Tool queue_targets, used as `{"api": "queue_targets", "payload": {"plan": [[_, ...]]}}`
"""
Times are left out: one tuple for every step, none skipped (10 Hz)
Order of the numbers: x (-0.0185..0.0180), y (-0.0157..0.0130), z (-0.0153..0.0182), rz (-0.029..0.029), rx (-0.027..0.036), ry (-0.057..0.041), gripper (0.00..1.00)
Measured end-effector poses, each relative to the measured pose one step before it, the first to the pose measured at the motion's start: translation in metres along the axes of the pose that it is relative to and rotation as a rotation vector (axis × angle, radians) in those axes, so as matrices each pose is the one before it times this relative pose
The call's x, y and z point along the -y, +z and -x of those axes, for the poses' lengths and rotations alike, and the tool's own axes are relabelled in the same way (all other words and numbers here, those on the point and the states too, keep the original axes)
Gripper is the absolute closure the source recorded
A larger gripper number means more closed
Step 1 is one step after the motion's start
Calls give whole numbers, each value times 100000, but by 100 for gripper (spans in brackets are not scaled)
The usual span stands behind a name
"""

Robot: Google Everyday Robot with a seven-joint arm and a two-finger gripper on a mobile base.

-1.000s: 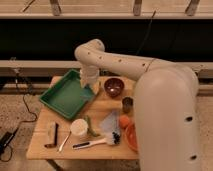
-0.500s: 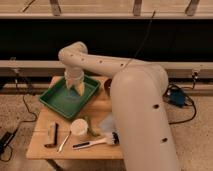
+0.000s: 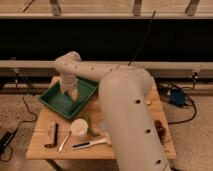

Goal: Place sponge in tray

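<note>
The green tray (image 3: 54, 100) lies at the back left of the wooden table (image 3: 42, 147). My gripper (image 3: 70, 96) hangs from the pale arm (image 3: 125, 100) and points down into the tray, low over its middle. I cannot make out the sponge: it is either hidden by the gripper or not distinguishable against the tray's green floor.
In front of the tray stand a white cup (image 3: 79, 127) and a green pea pod (image 3: 90, 125). A brown block (image 3: 51, 134), a spoon (image 3: 63, 143) and a black-handled tool (image 3: 89, 144) lie near the front edge. The arm hides the table's right half.
The arm has swung left from the table's back middle to over the tray, and the gripper now sits lower inside it. The arm's bulk now covers the bowls on the right.
</note>
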Motion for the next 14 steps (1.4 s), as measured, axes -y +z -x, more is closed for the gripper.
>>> {"api": "queue_targets", "payload": {"plan": [[333, 474, -298, 577, -154, 1215, 82], [392, 872, -449, 1186, -542, 1979, 69], [388, 791, 21, 768, -60, 1222, 59], [361, 970, 109, 911, -153, 1146, 48], [278, 729, 90, 708, -189, 762, 39], [294, 806, -72, 757, -415, 1048, 28], [120, 658, -331, 1013, -649, 1252, 22], [28, 510, -217, 437, -285, 1004, 20], [-105, 115, -470, -307, -149, 1374, 20], [-246, -164, -565, -701, -208, 1384, 20], [-205, -491, -730, -1123, -304, 1442, 20], [-272, -235, -630, -286, -331, 906, 20], [86, 13, 196, -90, 295, -140, 20], [153, 53, 285, -14, 202, -358, 20]]}}
